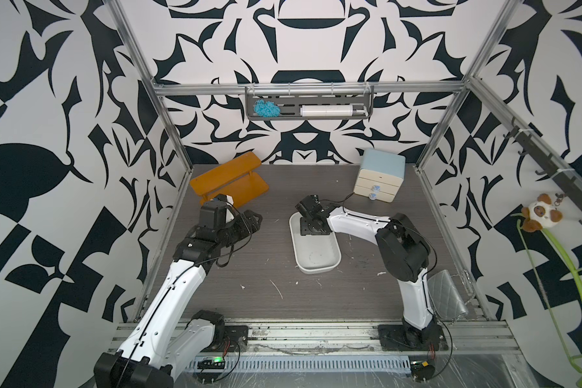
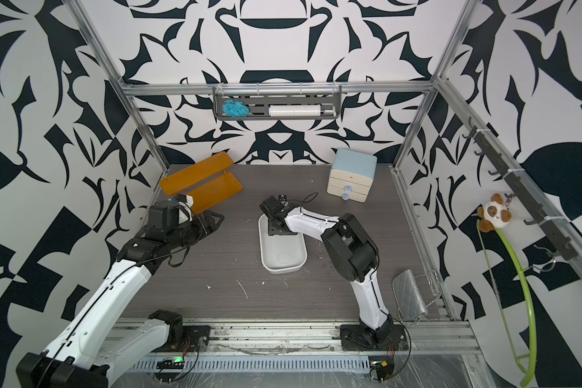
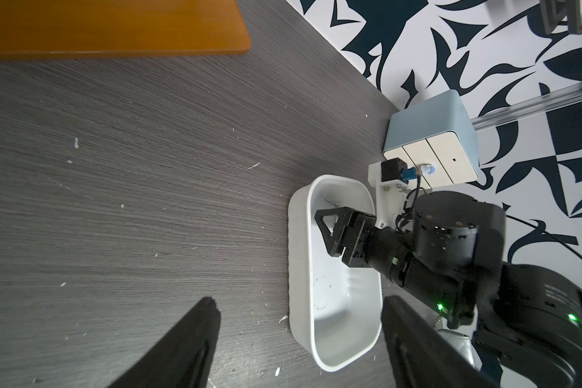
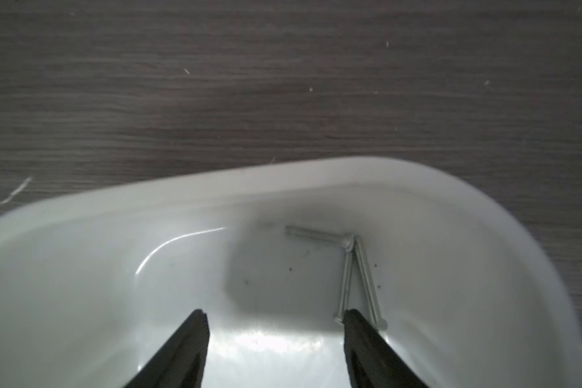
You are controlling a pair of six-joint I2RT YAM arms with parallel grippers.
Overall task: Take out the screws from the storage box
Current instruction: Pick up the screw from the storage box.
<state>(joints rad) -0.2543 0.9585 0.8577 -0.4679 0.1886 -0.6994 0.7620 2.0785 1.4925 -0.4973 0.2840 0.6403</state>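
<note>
Three thin metal screws (image 4: pixel 368 278) lay flat and touching one another at the far end of the white tray (image 4: pixel 283 188), on its smooth floor. They looked light and stiff, likely to skid or roll, and best pinched across a shank, one at a time. The right gripper (image 4: pixel 274 314) was inside the tray, jaws partly apart and holding nothing, with one fingertip (image 4: pixel 353 322) just beside two screw heads. The left gripper (image 3: pixel 298 300) hung wide open and empty near the tray, above the table (image 1: pixel 249 268).

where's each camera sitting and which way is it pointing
Top views: high in front, looking down at the table; both arms show.
Left wrist: on the left arm, facing the storage box and right arm; open left hand shows.
Right wrist: over the box, looking down at the screws; open right hand shows.
Shared: both wrist views show the box.
</note>
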